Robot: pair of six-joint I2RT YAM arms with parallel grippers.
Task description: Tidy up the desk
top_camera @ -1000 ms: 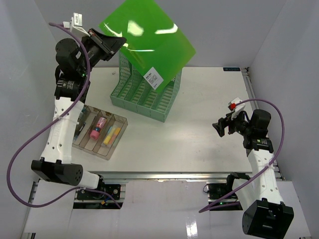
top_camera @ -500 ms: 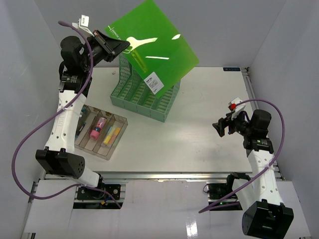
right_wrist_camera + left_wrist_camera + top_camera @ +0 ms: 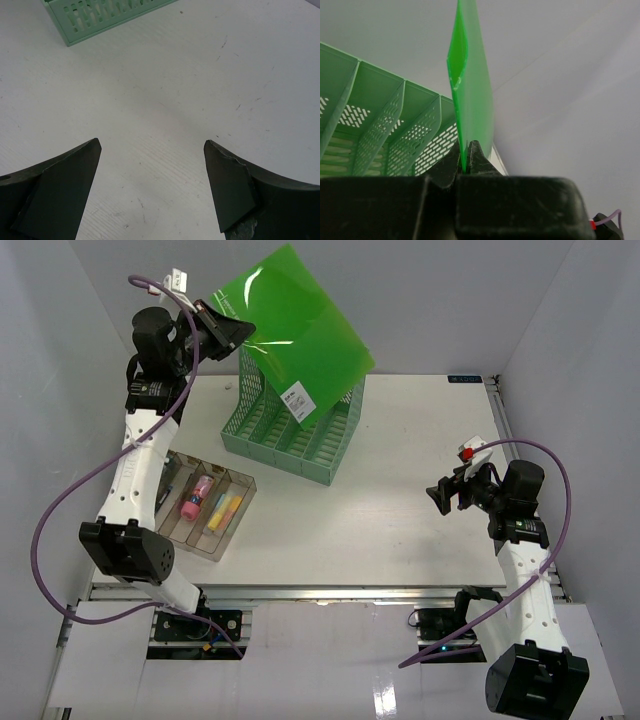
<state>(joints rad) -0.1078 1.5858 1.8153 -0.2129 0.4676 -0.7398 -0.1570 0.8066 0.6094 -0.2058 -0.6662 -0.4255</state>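
Far left, near the front edge of one white table: one clear tray. Farther back, left pincer clamped on one green folder, over one mint rack at centre back. Far right, right pincer spread wide, open surface beneath. Only from the left wrist: folder seen edge-on between pressed fingers.

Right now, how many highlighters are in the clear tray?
1. A pink bottle lies in the middle compartment of the clear tray, a yellow highlighter in the right one. The left arm covers part of the left compartment, so more may hide there.
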